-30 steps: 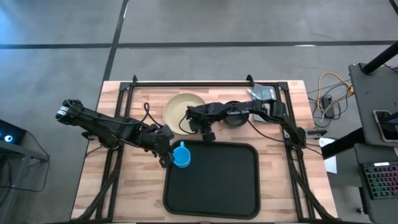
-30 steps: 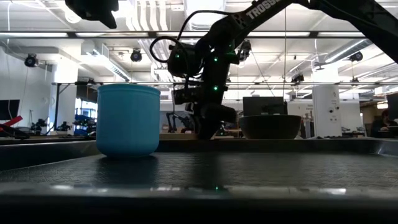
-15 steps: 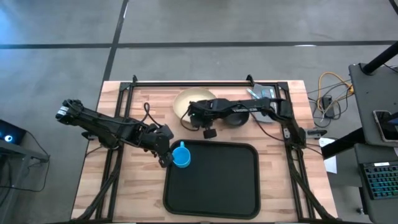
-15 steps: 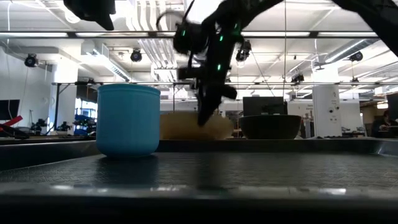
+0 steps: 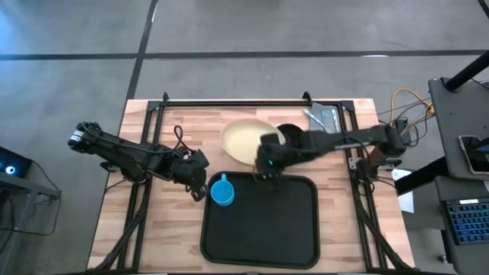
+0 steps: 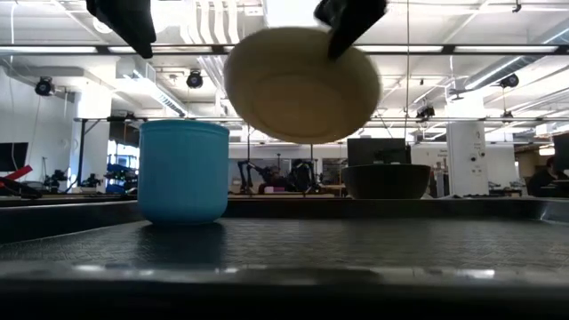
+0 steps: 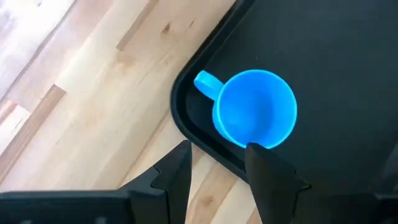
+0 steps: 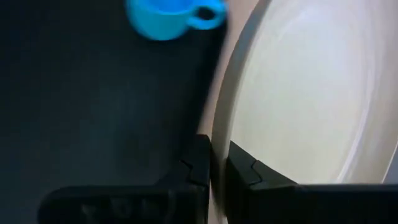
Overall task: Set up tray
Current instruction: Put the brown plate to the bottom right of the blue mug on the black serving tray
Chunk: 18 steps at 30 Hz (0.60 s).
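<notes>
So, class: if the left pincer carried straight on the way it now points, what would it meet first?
Most likely the tray, at its rounded corner rim, which lies right ahead of the open left pincer; the blue cup stands just beyond. Depth is hard to judge.

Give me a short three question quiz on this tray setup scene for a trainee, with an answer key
1. True or false: the blue cup stands on the tray.
2. What does the right gripper hold? A: cream plate. B: dark bowl. C: nothing.
3. Fill in: the left gripper hovers beside the cup with its fingers ____.

Key: 1 true. 2 A, clamped on its rim and lifted off the table. 3 open.
</notes>
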Each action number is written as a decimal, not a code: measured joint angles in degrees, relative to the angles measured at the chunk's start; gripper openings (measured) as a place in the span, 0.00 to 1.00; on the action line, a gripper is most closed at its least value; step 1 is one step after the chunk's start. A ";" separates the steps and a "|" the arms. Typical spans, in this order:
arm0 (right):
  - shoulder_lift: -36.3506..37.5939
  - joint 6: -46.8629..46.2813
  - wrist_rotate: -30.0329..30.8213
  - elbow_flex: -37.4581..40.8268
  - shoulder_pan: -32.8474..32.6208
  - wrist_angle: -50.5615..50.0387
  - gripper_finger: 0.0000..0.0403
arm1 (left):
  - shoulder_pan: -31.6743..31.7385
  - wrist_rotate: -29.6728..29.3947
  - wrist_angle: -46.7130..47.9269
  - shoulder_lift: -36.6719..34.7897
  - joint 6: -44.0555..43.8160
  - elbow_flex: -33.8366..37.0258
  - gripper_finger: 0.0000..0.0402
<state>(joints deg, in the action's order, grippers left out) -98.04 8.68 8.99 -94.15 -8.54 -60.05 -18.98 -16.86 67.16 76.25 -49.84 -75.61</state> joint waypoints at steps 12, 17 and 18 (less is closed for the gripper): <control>-1.86 -5.63 2.16 3.92 -23.98 -5.47 0.03 | -0.63 0.10 1.33 0.07 0.24 0.15 0.33; -4.74 -10.95 1.75 5.95 -29.74 -7.25 0.03 | -0.63 0.06 1.20 0.15 0.24 0.36 0.33; -5.63 -11.60 0.97 6.29 -30.87 -7.24 0.03 | -0.63 0.07 1.18 0.15 0.30 0.48 0.33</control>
<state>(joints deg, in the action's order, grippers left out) -103.67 -2.91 9.97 -87.85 -39.41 -67.29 -19.61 -16.80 68.34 76.40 -49.55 -75.13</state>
